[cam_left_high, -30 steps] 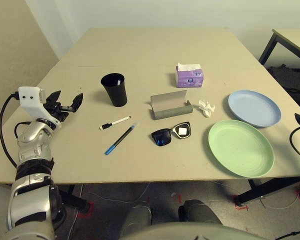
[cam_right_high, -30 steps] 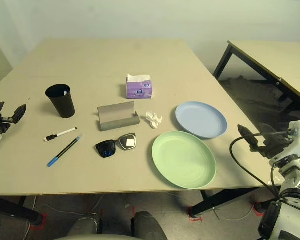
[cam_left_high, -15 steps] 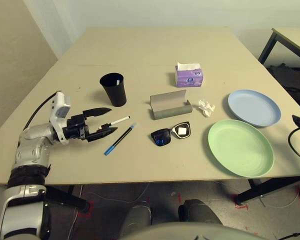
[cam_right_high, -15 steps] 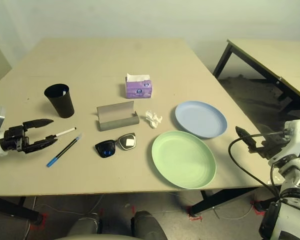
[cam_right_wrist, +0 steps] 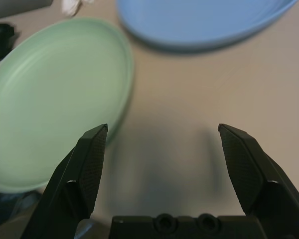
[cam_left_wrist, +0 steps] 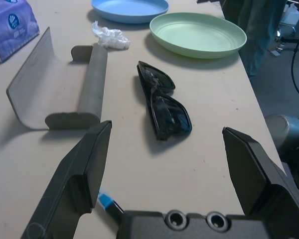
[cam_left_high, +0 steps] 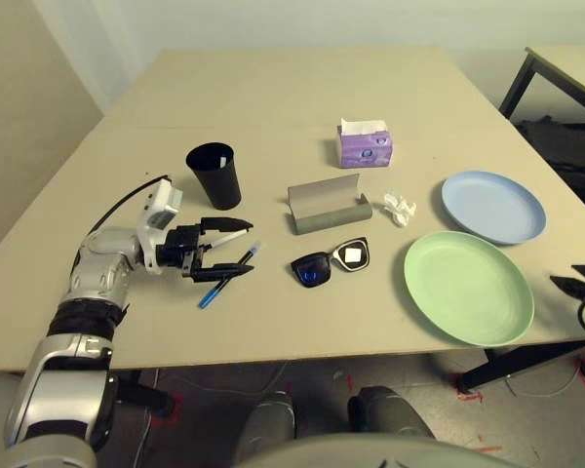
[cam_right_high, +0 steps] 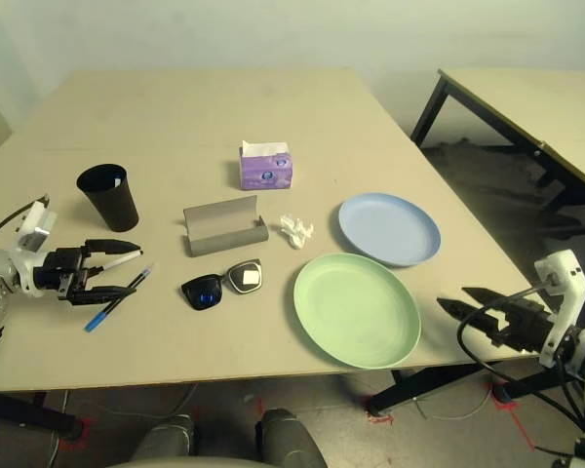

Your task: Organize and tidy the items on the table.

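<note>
swung in from the table's left edge since a second earlier, the left tool hung wide open and empty, fingers straddling the white-black marker and blue pen, black cup at its twelve o'clock. closing now risked pinching both pens or knocking one aside. right tool, also spread, held nothing off the green plate.

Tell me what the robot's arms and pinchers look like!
The forearms are shiny silver with ribbed black bands. At each wrist sits a small white box, and a thin black cable loops out from it. The left gripper and the right gripper each have two black fingers, flat and wedge-shaped with pointed tips, fixed to a black base with two small round screw holes.
</note>
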{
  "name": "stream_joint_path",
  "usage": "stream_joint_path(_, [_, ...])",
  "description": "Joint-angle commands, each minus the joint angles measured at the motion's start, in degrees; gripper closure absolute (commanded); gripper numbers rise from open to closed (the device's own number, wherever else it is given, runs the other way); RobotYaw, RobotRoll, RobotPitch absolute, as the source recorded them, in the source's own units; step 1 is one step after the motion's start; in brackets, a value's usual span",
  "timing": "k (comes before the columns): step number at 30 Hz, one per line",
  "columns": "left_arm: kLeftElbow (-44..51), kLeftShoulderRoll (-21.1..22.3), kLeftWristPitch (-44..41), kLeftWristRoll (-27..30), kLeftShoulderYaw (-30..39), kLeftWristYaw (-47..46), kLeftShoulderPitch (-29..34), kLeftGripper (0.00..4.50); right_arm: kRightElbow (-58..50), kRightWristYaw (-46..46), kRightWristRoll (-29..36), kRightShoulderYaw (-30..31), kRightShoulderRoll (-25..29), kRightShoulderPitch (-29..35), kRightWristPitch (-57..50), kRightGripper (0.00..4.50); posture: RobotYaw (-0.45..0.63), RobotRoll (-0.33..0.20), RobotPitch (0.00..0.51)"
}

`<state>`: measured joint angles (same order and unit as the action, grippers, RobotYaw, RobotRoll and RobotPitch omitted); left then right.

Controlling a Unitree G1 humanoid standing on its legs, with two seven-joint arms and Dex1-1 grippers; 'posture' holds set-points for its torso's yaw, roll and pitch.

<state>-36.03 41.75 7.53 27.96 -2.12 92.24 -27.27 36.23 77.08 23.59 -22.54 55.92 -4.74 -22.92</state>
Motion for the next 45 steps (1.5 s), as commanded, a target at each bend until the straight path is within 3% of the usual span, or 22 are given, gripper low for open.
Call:
stream_joint_path(1, [-1.21,0.69,1.54,0.58,-1.26,0.26,-0.67,0.0,-6.77,0.22,1.21,1.83,0.61,1.77,-5.58,0.04,-0.16,0.0,0.045])
stream_joint_path(6, [-2.07,0.85,2.8,0.87,-1.43,0.26,-0.51,0.0,-15.52,-1.58,1.1,5.28,-0.2,3.58,-12.91,0.04,-0.15,0.0,0.047])
stream_joint_path(12, [-1.47,0.51,3.74,0.99,-0.49,0.26,0.49,0.0,-17.84,-9.82,-1.9,8.2,-1.22,2.42,-16.79,0.04,-0.14,0.0,0.044])
stream_joint_path(18, [-1.89,0.74,4.7,0.73,0.34,0.26,1.06,0.0,-19.69,-10.95,-0.54,9.51,-2.05,2.04,-20.17,0.04,-0.13,0.0,0.036])
stream_joint_path(21, [-1.99,0.55,4.97,0.56,0.79,0.26,1.15,0.0,-19.21,-10.92,-0.22,9.76,-2.34,1.62,-21.05,0.67,-0.13,0.0,0.031])
stream_joint_path(31, [-3.38,-0.12,5.37,-0.06,0.99,0.26,0.13,0.0,-19.97,-9.55,3.67,7.18,-1.91,0.11,-25.38,4.28,-0.14,0.0,0.027])
stream_joint_path(32, [-3.58,-0.16,5.43,-0.09,0.92,0.26,0.0,0.0,-20.2,-9.79,4.35,6.58,-1.8,-0.25,-26.24,4.44,-0.14,0.0,0.029])
stream_joint_path(40, [-4.5,-0.49,5.8,-0.21,0.21,0.26,-0.48,0.0,-22.09,-10.67,8.59,2.91,1.7,0.41,-34.28,4.44,-0.15,0.0,0.031])
stream_joint_path(45, [-4.81,-0.6,6.0,-0.36,-0.11,0.26,-0.66,0.0,-17.81,-9.95,8.25,2.27,4.85,-1.21,-34.75,4.44,-0.15,0.0,0.034])
